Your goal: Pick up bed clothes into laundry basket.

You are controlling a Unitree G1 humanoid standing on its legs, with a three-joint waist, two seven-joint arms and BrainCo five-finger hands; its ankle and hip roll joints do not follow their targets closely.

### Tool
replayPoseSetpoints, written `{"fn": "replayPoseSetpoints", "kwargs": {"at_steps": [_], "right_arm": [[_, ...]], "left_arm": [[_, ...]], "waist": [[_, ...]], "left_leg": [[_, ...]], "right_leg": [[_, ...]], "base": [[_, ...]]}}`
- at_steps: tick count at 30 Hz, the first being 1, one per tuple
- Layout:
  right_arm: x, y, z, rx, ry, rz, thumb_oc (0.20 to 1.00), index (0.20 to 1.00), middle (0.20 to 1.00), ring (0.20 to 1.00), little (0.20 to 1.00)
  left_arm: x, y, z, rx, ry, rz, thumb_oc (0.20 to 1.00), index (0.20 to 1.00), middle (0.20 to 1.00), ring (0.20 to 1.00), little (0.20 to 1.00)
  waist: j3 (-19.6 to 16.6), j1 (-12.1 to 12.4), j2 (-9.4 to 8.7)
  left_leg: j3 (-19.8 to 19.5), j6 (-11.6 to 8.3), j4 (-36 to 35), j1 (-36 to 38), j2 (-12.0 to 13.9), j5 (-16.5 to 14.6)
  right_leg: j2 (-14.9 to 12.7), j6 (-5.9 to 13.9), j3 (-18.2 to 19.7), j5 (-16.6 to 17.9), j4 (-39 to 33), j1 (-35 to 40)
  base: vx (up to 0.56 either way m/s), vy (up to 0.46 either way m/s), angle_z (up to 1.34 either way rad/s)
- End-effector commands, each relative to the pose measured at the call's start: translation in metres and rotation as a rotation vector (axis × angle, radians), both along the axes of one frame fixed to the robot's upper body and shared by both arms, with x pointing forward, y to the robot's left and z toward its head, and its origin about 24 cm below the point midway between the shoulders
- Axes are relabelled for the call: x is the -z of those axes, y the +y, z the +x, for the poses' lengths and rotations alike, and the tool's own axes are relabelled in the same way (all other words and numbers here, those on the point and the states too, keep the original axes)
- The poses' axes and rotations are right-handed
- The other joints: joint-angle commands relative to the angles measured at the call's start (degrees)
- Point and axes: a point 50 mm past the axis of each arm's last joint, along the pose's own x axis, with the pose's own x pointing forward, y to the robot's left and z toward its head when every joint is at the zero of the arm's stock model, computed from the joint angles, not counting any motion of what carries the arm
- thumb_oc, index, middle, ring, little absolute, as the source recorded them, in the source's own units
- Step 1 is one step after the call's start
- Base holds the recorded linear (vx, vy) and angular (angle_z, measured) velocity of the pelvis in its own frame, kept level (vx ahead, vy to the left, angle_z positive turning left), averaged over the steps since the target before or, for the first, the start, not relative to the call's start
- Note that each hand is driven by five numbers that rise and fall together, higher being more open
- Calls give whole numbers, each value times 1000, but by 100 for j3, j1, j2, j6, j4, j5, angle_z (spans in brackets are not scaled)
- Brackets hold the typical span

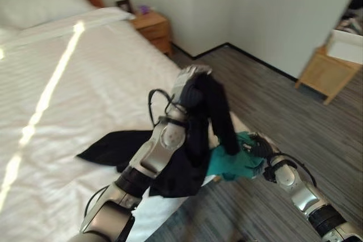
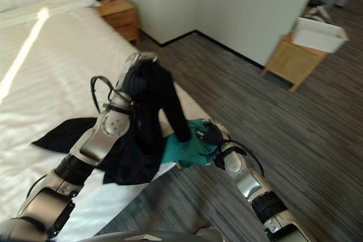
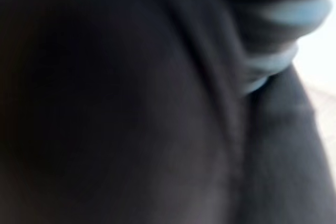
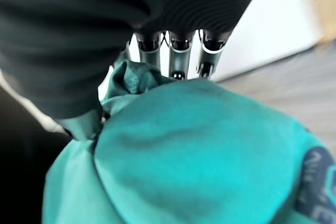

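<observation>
Two garments are at the bed's foot-end corner. Left hand (image 1: pixel 190 86) is raised above that corner with a black garment (image 1: pixel 212 111) draped over and around it; fingers are buried in the cloth, clenched on it. Part of the black garment hangs down along the left forearm, and its far end lies spread on the white sheet near the bed's floor-side edge. One black sleeve hangs down in front of the teal garment (image 1: pixel 229 162) and touches it.

Right hand (image 2: pixel 211 135) is low, just off the bed's corner over the wood floor (image 1: pixel 266 111), fingers (image 4: pixel 178 51) curled into the bunched teal garment, grasping it. Right wrist view shows teal cloth bulging below the fingers, with black cloth pressing in beside it.

Surroundings: pillow (image 1: pixel 39 1) at the head of the bed, a nightstand (image 1: pixel 153 26) beside it against the wall, a low wooden table (image 1: pixel 326 72) across the floor carrying a white bin (image 2: pixel 319 33).
</observation>
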Motion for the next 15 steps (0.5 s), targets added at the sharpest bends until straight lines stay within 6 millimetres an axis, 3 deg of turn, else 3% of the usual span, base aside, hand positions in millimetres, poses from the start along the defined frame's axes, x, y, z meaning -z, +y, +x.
{"fn": "replayPoseSetpoints", "kwargs": {"at_steps": [1,3,4,5,6,7,8,10,12,15], "right_arm": [[-64,10,18,-96,-288,-47,200,200,200,200,200],[-75,19,14,-145,-331,-29,200,200,200,200,200],[-74,23,12,-170,-331,-43,200,200,200,200,200],[-74,23,12,-171,-332,-43,200,200,200,200,200],[-75,29,11,-198,-338,-56,200,200,200,200,200],[-72,34,11,-215,-332,-59,200,200,200,200,200],[-69,38,11,-220,-319,-43,200,200,200,200,200],[-56,39,10,-206,-275,-55,200,200,200,200,200],[-54,41,10,-202,-269,-65,200,200,200,200,200],[-58,44,14,-194,-292,-72,200,200,200,200,200]], "left_arm": [[-29,-26,-1,86,-74,-248,200,200,200,200,200],[-25,-25,-1,95,-28,-380,200,200,200,200,200],[-24,-22,-2,101,-13,-436,200,200,200,200,200],[-24,-22,-2,101,-13,-436,200,200,200,200,200],[-24,-17,-5,116,0,-520,200,200,200,200,200],[-23,-17,-8,144,21,-605,200,200,200,200,200],[-23,-19,-9,165,37,-688,200,200,200,200,200],[-21,-24,-12,195,67,-757,200,200,200,200,200],[-16,-30,-16,229,108,-804,200,200,200,200,200],[-15,-46,-25,330,157,-840,200,200,200,200,200]], "waist": [[277,-212,753],[459,-71,693],[564,36,625],[554,30,626],[630,198,544],[650,296,489],[652,316,454],[617,278,409],[600,248,402],[726,528,321]], "left_leg": [[-464,-177,-2014,-331,120,2254],[-1564,-281,-1989,-640,15,2184],[-2187,-207,-1804,-898,-73,2074],[-2200,-198,-1762,-935,-57,2053],[-3092,-183,-1688,-1071,-335,1777],[-3716,-118,-1657,-1146,-553,1558],[-4036,-59,-1658,-1114,-767,1355],[-4070,106,-1570,-1035,-1137,1076],[-3967,233,-1535,-1060,-1418,986],[-4207,437,-1354,-1866,-2160,1011]], "right_leg": [[-219,1051,312,-555,-229,928],[-164,1024,796,-700,-254,875],[-117,952,979,-694,-254,833],[-113,948,975,-687,-254,817],[-63,912,1317,-748,-254,809],[-16,872,1587,-741,-254,776],[37,843,1783,-753,-254,752],[132,791,2013,-742,-254,715],[213,770,2171,-743,-254,741],[463,638,2525,-960,-254,982]], "base": [[35,-251,-113],[132,-210,-140],[102,-157,-168],[127,-224,-185],[143,-233,-177],[193,-308,-222],[172,-284,-255],[185,-239,-146],[219,-168,-8],[269,-218,-44]]}}
